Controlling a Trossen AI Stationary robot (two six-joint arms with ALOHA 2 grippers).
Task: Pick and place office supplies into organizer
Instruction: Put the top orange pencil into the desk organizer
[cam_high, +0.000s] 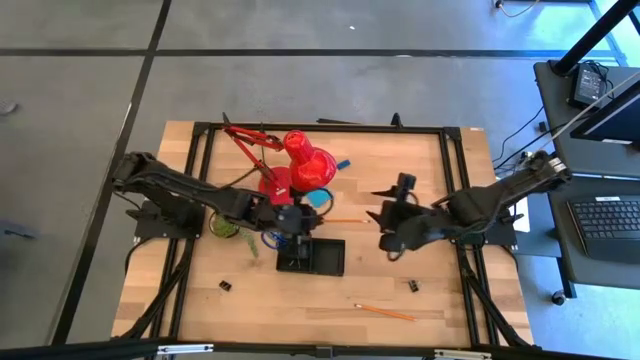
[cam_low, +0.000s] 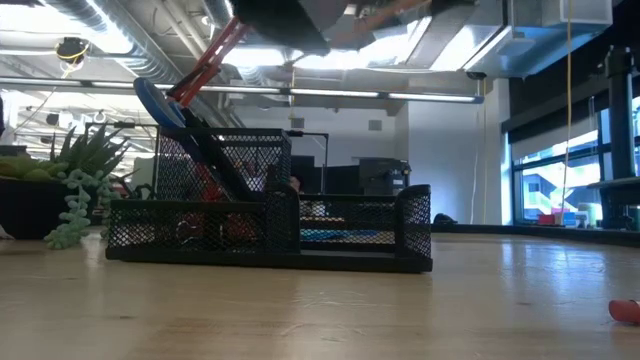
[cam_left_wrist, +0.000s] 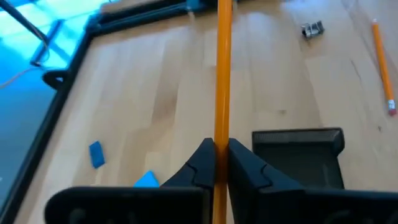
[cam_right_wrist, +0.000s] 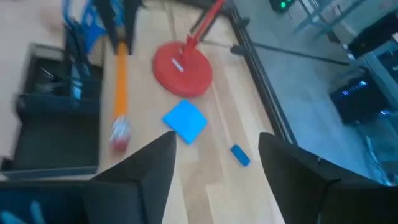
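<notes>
The left gripper (cam_left_wrist: 216, 163) is clamped on an orange pencil (cam_left_wrist: 222, 74), held above the organizer (cam_high: 312, 256) near the table's centre. The right gripper (cam_right_wrist: 214, 165), jaws spread wide and apparently empty, hovers toward the table's right edge.

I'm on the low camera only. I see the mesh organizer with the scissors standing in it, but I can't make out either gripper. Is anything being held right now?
Observer: Yes. The left gripper is shut on an orange pencil.
Operator: And the right one?
Observer: The right gripper is open and empty, facing that pencil's eraser end.
Operator: Any pencils lying loose?
Observer: One second pencil lies on the table, apart from the organizer.
</notes>
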